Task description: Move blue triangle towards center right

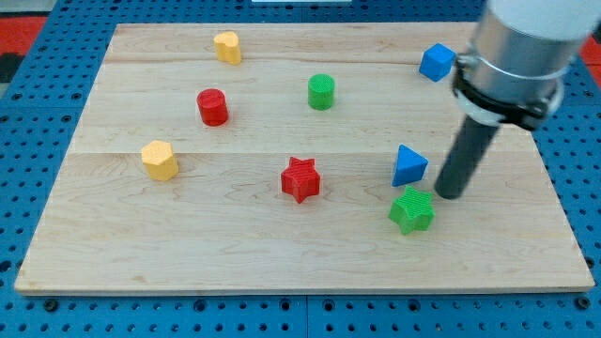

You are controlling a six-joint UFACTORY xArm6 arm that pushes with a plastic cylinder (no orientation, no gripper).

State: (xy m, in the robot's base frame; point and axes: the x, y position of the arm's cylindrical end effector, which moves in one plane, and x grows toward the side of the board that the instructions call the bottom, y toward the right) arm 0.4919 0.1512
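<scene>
The blue triangle lies on the wooden board, right of the middle. My tip is moving low over the board just to the right of the triangle and slightly below it, a small gap apart. A green star lies right below the triangle, to the lower left of my tip.
A blue cube sits near the top right. A green cylinder, a red cylinder and a red star lie around the middle. Two yellow blocks lie at the top and at the left.
</scene>
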